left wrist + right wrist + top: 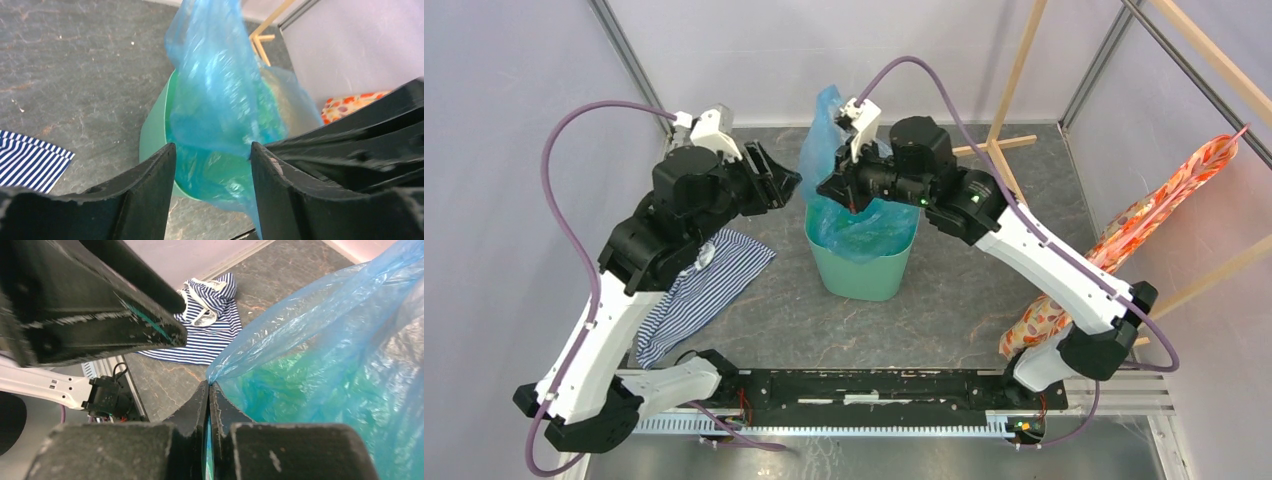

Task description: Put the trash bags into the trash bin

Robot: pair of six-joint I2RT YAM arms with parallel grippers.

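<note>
The trash bag point(861, 235) is sitting partly inside the trash bin point(864, 278) near the middle of the desk point(964, 310). Its lower part is lining the mouth, and one tall flap is standing up past the rim toward 12 o'clock. The right pincer point(836, 188) is hanging over the far side of the bin's mouth, its fingers pressed together on an edge of the blue film and its wrist covering part of the rim. The left pincer point(781, 180) is hovering at 10 o'clock of the bin with its fingers spread apart, and the raised flap is hanging just beyond them. A striped cloth point(709, 285) is lying at 8 o'clock, partly under the left arm point(614, 300). A floral fabric point(1169, 210) is hanging at 3 o'clock by a wooden frame point(1016, 75), well apart from the bin.
</note>
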